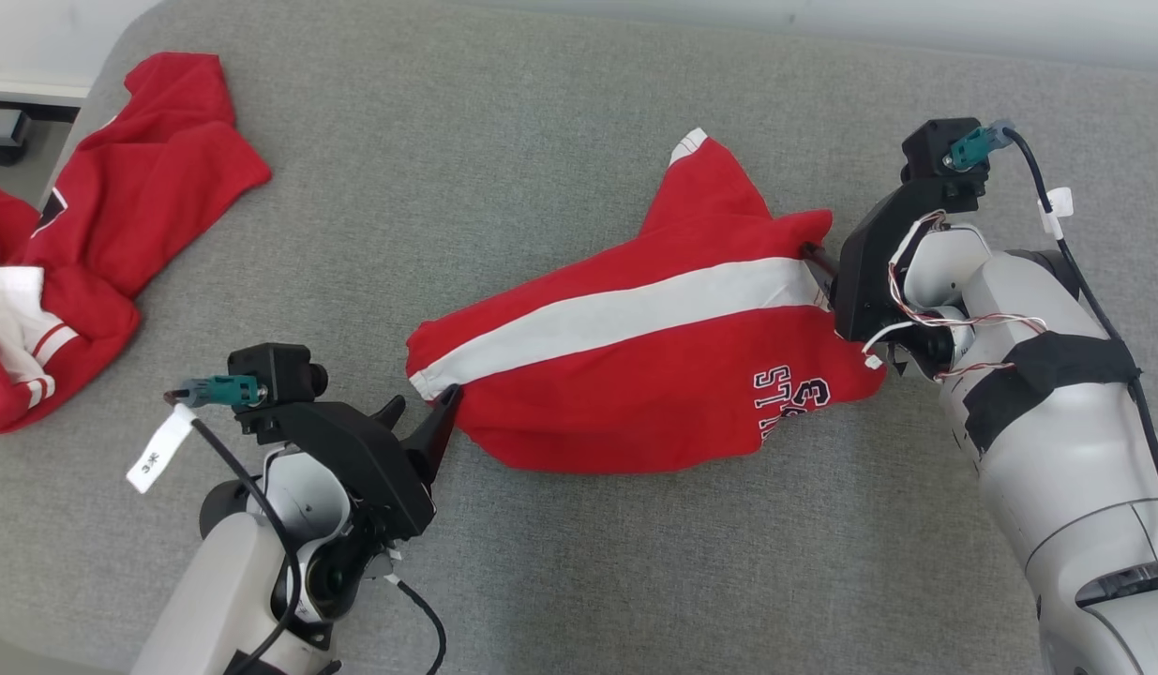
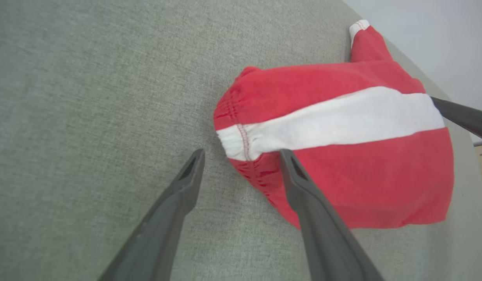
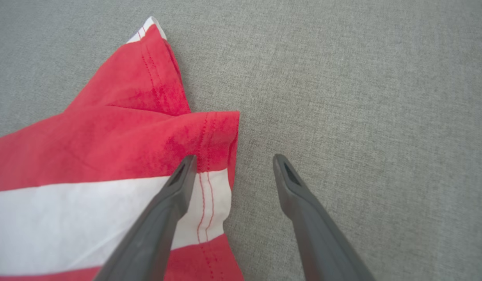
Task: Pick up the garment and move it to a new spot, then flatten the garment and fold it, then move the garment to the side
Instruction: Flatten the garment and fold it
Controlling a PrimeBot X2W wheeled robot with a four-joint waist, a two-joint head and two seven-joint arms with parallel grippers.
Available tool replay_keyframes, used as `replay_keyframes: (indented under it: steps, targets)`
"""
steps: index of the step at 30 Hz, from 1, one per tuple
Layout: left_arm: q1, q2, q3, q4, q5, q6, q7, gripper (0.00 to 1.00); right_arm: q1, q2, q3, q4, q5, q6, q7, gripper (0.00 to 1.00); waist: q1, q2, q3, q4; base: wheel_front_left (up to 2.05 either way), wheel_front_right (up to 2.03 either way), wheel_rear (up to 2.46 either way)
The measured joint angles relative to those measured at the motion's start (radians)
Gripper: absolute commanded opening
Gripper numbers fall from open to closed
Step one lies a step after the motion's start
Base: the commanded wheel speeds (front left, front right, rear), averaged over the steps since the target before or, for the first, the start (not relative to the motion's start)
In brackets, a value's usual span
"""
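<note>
Two garments [image 1: 635, 375] [image 1: 119, 206] (both red)

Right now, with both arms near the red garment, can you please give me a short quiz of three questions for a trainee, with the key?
1. True or false: the left gripper is shut on the garment.
2. Choose one: the stripe along the garment is A) white, B) blue, C) black.
3. Short answer: which gripper, left or right, is at the garment's gathered waistband?

Key:
1. False. Its jaws stand apart.
2. A.
3. Left.
</note>
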Motion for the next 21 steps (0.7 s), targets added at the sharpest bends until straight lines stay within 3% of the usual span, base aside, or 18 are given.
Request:
replay_keyframes:
  steps: [10, 11, 12, 13, 14, 21]
  targets:
    - [-0.038, -0.014, 0.013, 0.069, -0.045, -0.052, -0.037, 1.00, -0.022, 0.000, 0.048, 0.033, 0.031, 0.000, -0.020, 1.00, 0.0000, 0.0000, 0.014, -0.021, 0.00, 0.00, 0.00]
    - [-0.042, -0.015, 0.012, 0.074, -0.045, -0.059, -0.038, 0.58, -0.023, 0.000, 0.052, 0.036, 0.035, 0.000, -0.022, 1.00, 0.0000, 0.0000, 0.014, -0.022, 0.00, 0.00, 0.00]
    - [-0.045, -0.016, 0.011, 0.078, -0.045, -0.061, -0.041, 0.41, -0.023, 0.000, 0.056, 0.038, 0.038, 0.000, -0.024, 1.00, 0.0000, 0.0001, 0.014, -0.023, 0.00, 0.00, 0.00]
    - [-0.048, -0.016, 0.009, 0.081, -0.045, -0.067, -0.043, 0.11, -0.023, 0.000, 0.061, 0.039, 0.044, 0.000, -0.025, 1.00, 0.0000, 0.0000, 0.015, -0.023, 0.00, 0.00, 0.00]
    - [-0.049, -0.017, 0.008, 0.084, -0.045, -0.069, -0.047, 0.00, -0.023, 0.000, 0.067, 0.040, 0.051, 0.000, -0.026, 1.00, 0.0000, 0.0000, 0.015, -0.023, 0.00, 0.00, 0.00]
    - [-0.053, -0.014, -0.007, 0.101, -0.033, -0.068, -0.069, 0.00, -0.007, 0.000, 0.126, 0.002, 0.092, 0.000, -0.078, 1.00, 0.0000, 0.0000, 0.009, -0.023, 0.00, 0.00, 0.00]
